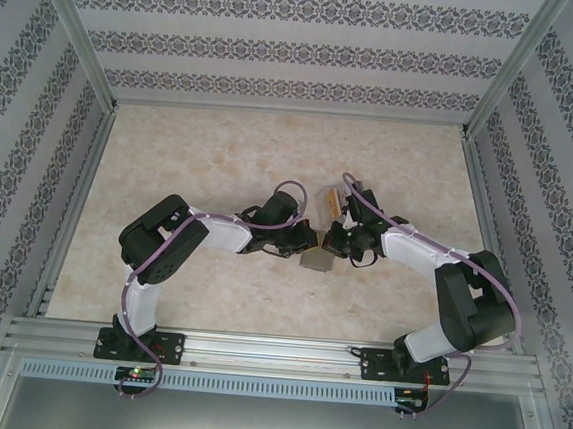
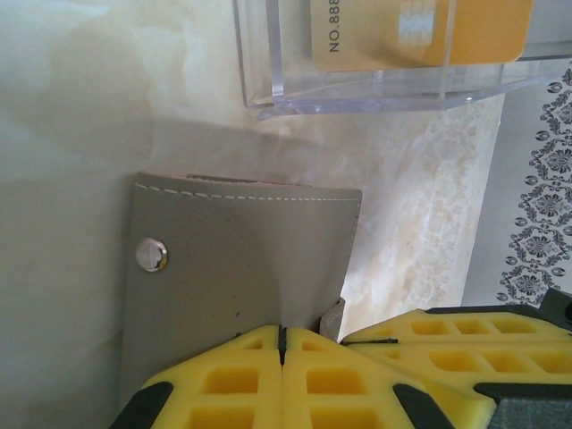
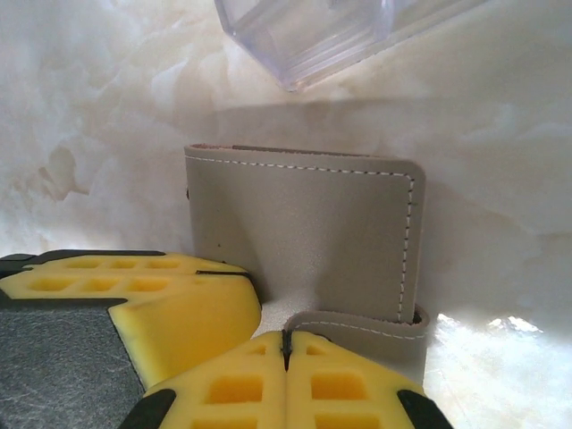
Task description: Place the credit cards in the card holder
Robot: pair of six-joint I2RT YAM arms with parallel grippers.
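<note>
Left wrist view: we see both jaws pinching the near edge of the card holder point(image 2: 241, 259), gold credit card point(image 2: 420, 36) lying beyond.

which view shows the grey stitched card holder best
Right wrist: the grey stitched leather card holder faces it, one nearly whole panel plus the folded flap. Left wrist shows a panel with its metal snap, bottom hidden; top external, a small grey square.

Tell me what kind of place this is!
Probably a robot test booth: a beige marble-look tabletop, grey-patterned wallpaper walls on a bare aluminium frame, two black-and-white robot arms bolted on.
</note>
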